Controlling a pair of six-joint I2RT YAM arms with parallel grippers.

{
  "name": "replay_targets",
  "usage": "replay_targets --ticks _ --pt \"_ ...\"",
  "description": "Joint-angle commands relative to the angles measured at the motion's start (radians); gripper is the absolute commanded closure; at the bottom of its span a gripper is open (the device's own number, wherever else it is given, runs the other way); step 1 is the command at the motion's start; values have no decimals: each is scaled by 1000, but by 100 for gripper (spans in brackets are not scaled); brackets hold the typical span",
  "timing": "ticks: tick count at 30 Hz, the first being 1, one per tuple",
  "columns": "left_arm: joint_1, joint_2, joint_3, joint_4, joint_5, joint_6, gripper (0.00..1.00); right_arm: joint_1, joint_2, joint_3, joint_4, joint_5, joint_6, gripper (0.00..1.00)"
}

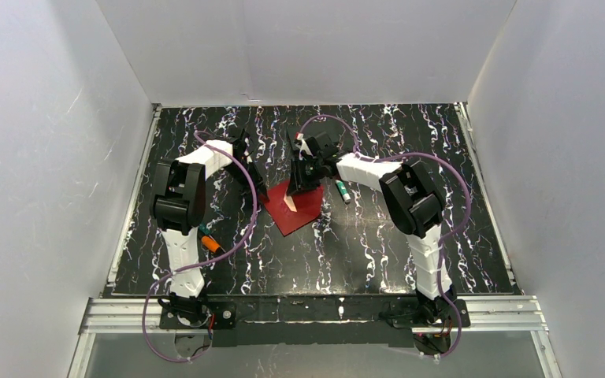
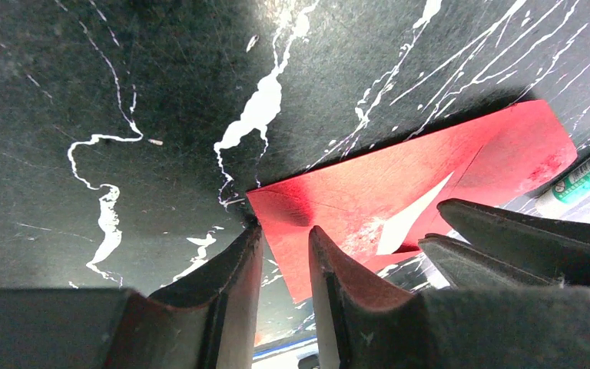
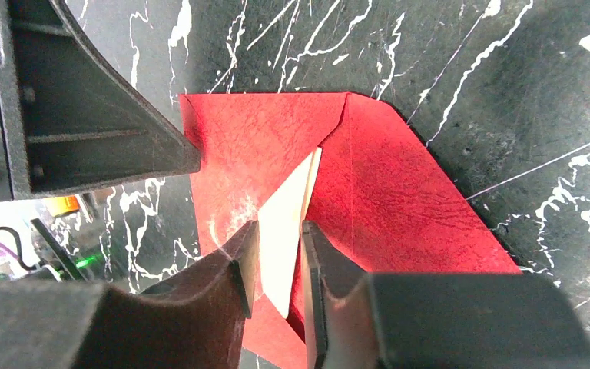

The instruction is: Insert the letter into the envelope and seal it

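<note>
From above, the envelope (image 1: pixel 299 214) lies flat on the dark marbled bench (image 1: pixel 378 244), just below the frame's middle. A white sliver of the letter (image 1: pixel 291 203) shows on it. The left pincer (image 1: pixel 256 179) comes down at the envelope's left corner and the right pincer (image 1: pixel 299 187) at its top. A green-and-white stick (image 1: pixel 342 191) lies just to the right.

In the left wrist view, the left pincer's fingers stand a narrow gap apart at lower centre. The envelope's corner and edge lie flat in that gap. The letter shows as a white wedge right of centre, running down to the other pincer.

In the right wrist view, the right pincer is narrow, its fingers closing on the letter. The letter slants out of the envelope's opening at mid-frame.
</note>
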Motion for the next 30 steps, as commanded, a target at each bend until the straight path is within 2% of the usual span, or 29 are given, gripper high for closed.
replay_targets --ticks 1,14,20,26,30 --pt "9 41 1 47 -67 29 73 -3 -32 3 44 -2 1 68" --pt "10 45 3 47 -31 30 73 -2 48 61 -19 34 16 77" --pt "10 51 5 46 -25 28 73 -2 52 60 -20 34 9 69" --pt "10 58 7 54 -4 15 73 0 67 53 5 -34 16 86" --pt "10 63 5 72 24 -8 73 3 72 36 49 -83 35 89"
